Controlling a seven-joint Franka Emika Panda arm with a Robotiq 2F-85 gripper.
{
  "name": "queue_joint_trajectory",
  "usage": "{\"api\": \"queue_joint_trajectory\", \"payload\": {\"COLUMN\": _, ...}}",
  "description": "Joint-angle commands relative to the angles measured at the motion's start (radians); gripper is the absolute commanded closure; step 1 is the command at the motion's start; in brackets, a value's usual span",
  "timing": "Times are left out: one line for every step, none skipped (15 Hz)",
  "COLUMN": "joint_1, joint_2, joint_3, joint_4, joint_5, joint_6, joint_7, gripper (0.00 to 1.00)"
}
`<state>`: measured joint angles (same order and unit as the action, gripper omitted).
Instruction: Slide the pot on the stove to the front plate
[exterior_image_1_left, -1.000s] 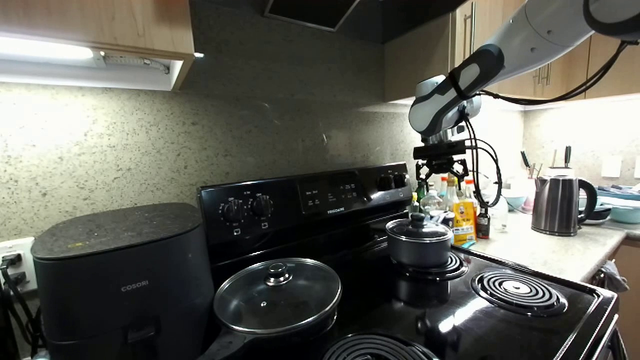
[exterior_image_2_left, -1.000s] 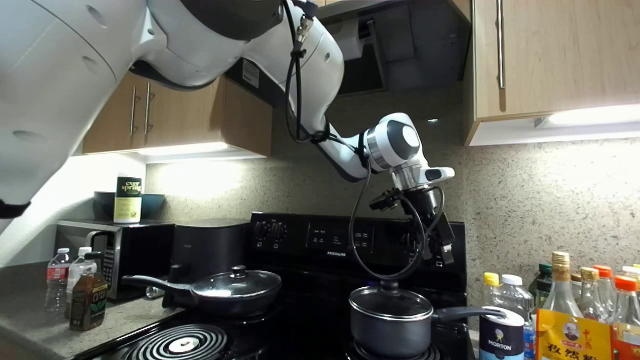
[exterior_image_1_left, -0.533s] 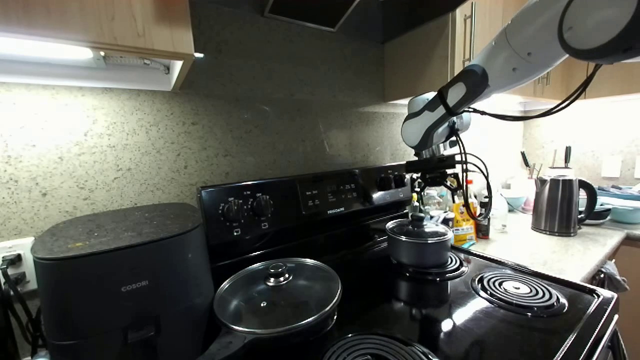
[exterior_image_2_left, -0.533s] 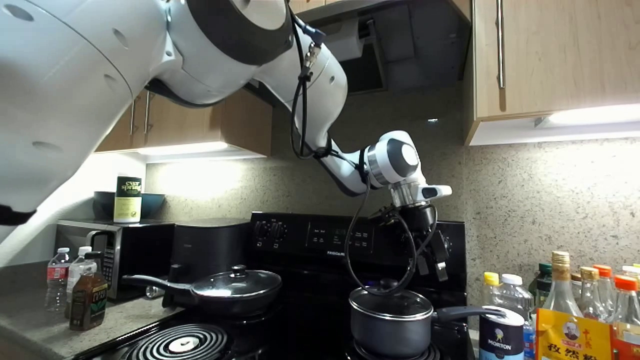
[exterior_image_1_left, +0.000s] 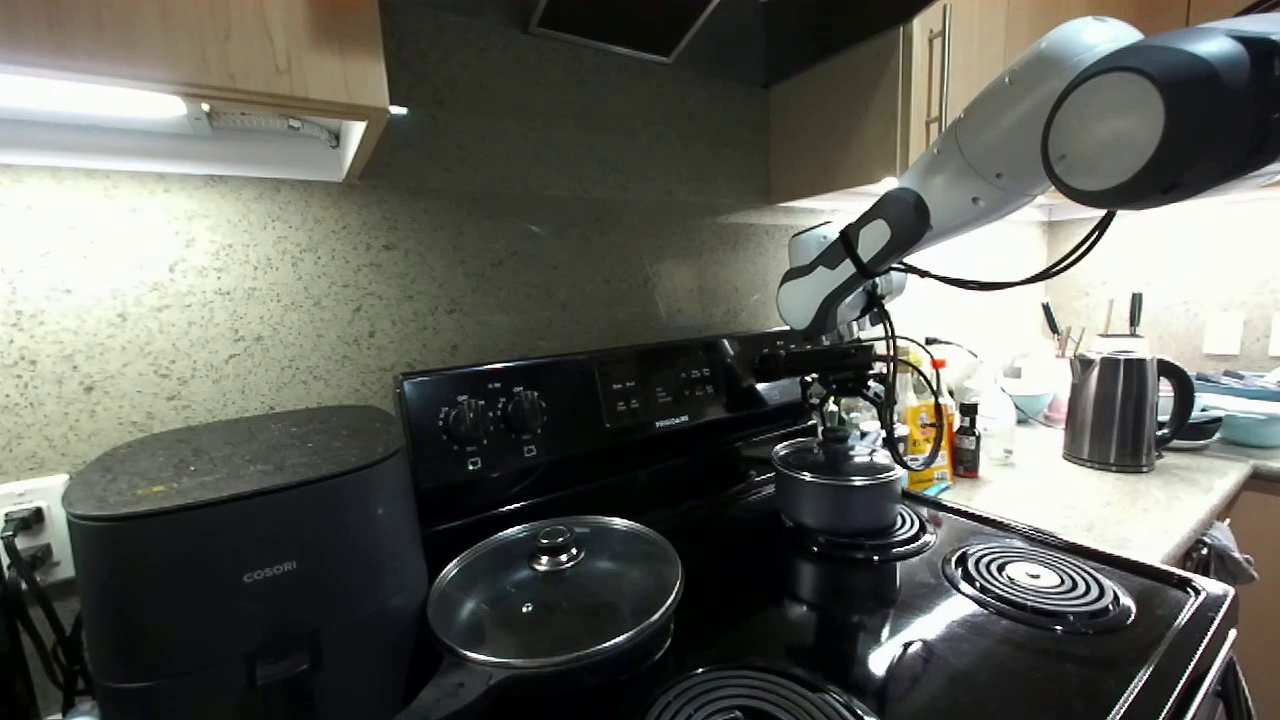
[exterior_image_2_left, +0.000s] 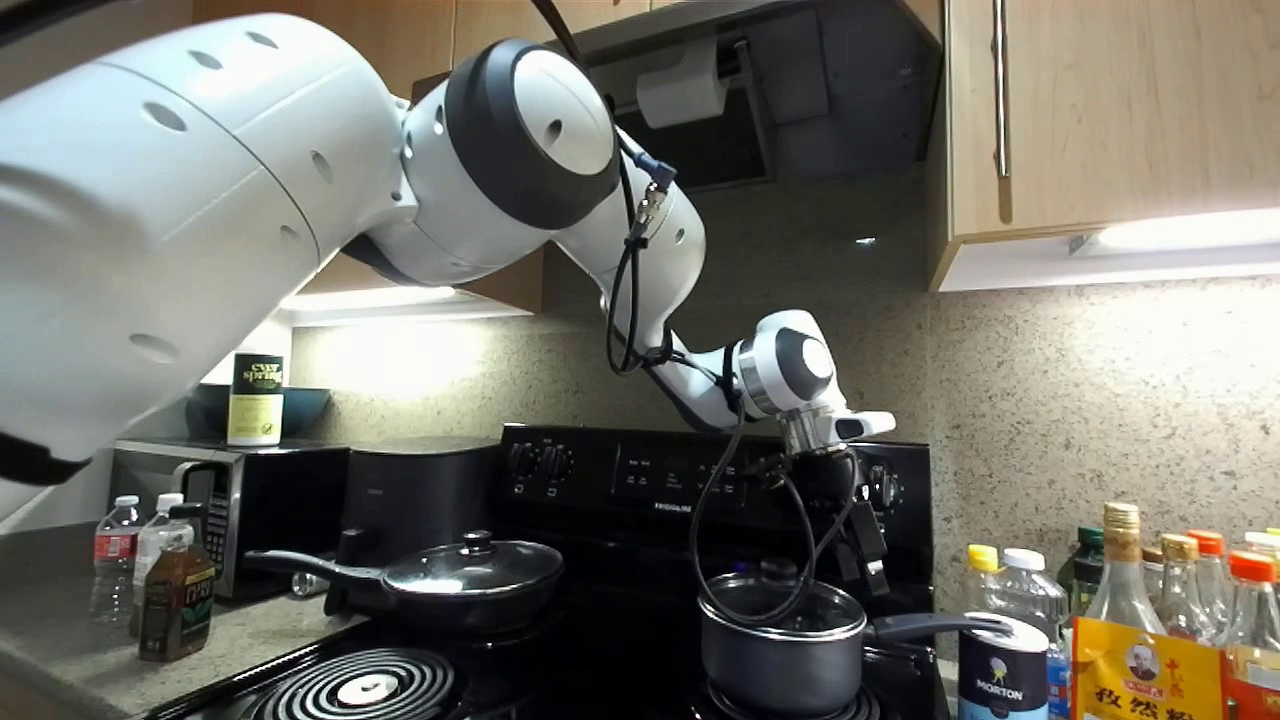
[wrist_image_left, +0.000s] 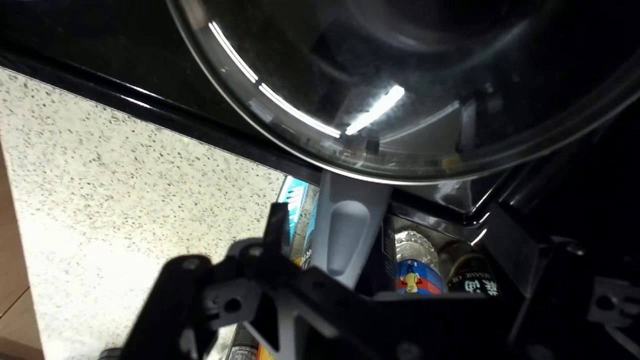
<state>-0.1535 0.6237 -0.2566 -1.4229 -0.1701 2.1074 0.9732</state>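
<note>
The pot, dark grey with a glass lid, stands on the back coil of the black stove (exterior_image_1_left: 980, 675) in both exterior views (exterior_image_1_left: 838, 502) (exterior_image_2_left: 783, 665). Its handle (exterior_image_2_left: 930, 626) points toward the side counter. The front plate, a spiral coil burner (exterior_image_1_left: 1038, 586), lies bare in front of the pot. My gripper (exterior_image_1_left: 855, 408) is just above the handle side of the pot, pointing down; it also shows in an exterior view (exterior_image_2_left: 865, 578). In the wrist view my gripper (wrist_image_left: 400, 242) is open, its fingers spread either side of the grey handle (wrist_image_left: 346, 230), nearer the left finger. Handle contact has not been made.
A wide black frying pan (exterior_image_1_left: 556, 600) sits on the other back coil. Another front coil (exterior_image_2_left: 362, 688) lies before it. Several bottles and a salt container (exterior_image_2_left: 1003, 668) crowd the counter under and beside the pot's handle. A kettle (exterior_image_1_left: 1115, 412) stands farther along.
My arm and open gripper have come down toward the pot's handle, shifting left in an exterior view. The pot, the frying pan and the other things have not moved.
</note>
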Motion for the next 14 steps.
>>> {"api": "queue_joint_trajectory", "payload": {"joint_1": 0.015, "joint_2": -0.004, "joint_3": -0.016, "joint_4": -0.001, "joint_5": 0.009, "joint_6": -0.047, "joint_7": 0.016, "gripper": 0.00}}
{"api": "queue_joint_trajectory", "payload": {"joint_1": 0.019, "joint_2": -0.008, "joint_3": -0.020, "joint_4": -0.004, "joint_5": 0.005, "joint_6": -0.071, "joint_7": 0.027, "gripper": 0.00}}
{"api": "queue_joint_trajectory", "payload": {"joint_1": 0.021, "joint_2": -0.013, "joint_3": -0.022, "joint_4": -0.007, "joint_5": 0.003, "joint_6": -0.101, "joint_7": 0.029, "gripper": 0.00}}
{"api": "queue_joint_trajectory", "payload": {"joint_1": 0.020, "joint_2": -0.017, "joint_3": -0.022, "joint_4": -0.011, "joint_5": 0.004, "joint_6": -0.117, "joint_7": 0.027, "gripper": 0.00}}
{"api": "queue_joint_trajectory", "payload": {"joint_1": 0.019, "joint_2": -0.019, "joint_3": -0.022, "joint_4": -0.013, "joint_5": 0.005, "joint_6": -0.128, "joint_7": 0.029, "gripper": 0.00}}
{"api": "queue_joint_trajectory", "payload": {"joint_1": 0.015, "joint_2": -0.016, "joint_3": -0.021, "joint_4": -0.013, "joint_5": 0.009, "joint_6": -0.130, "joint_7": 0.027, "gripper": 0.00}}
{"api": "queue_joint_trajectory", "payload": {"joint_1": 0.008, "joint_2": -0.012, "joint_3": -0.017, "joint_4": -0.014, "joint_5": 0.015, "joint_6": -0.113, "joint_7": 0.019, "gripper": 0.00}}
{"api": "queue_joint_trajectory", "payload": {"joint_1": 0.001, "joint_2": -0.002, "joint_3": -0.016, "joint_4": -0.009, "joint_5": 0.018, "joint_6": -0.097, "joint_7": 0.012, "gripper": 0.00}}
{"api": "queue_joint_trajectory", "payload": {"joint_1": -0.004, "joint_2": 0.007, "joint_3": -0.014, "joint_4": -0.005, "joint_5": 0.021, "joint_6": -0.083, "joint_7": 0.006, "gripper": 0.00}}
{"api": "queue_joint_trajectory", "payload": {"joint_1": -0.013, "joint_2": 0.021, "joint_3": -0.012, "joint_4": 0.001, "joint_5": 0.023, "joint_6": -0.063, "joint_7": -0.006, "gripper": 0.00}}
{"api": "queue_joint_trajectory", "payload": {"joint_1": -0.020, "joint_2": 0.030, "joint_3": -0.010, "joint_4": 0.002, "joint_5": 0.025, "joint_6": -0.036, "joint_7": -0.016, "gripper": 0.00}}
{"api": "queue_joint_trajectory", "payload": {"joint_1": -0.027, "joint_2": 0.046, "joint_3": -0.013, "joint_4": 0.011, "joint_5": 0.024, "joint_6": -0.016, "joint_7": -0.019, "gripper": 0.00}}
{"api": "queue_joint_trajectory", "payload": {"joint_1": -0.032, "joint_2": 0.060, "joint_3": -0.014, "joint_4": 0.021, "joint_5": 0.027, "joint_6": -0.012, "joint_7": -0.018, "gripper": 0.00}}
{"api": "queue_joint_trajectory", "payload": {"joint_1": -0.037, "joint_2": 0.071, "joint_3": -0.015, "joint_4": 0.024, "joint_5": 0.033, "joint_6": -0.007, "joint_7": -0.017, "gripper": 0.00}}
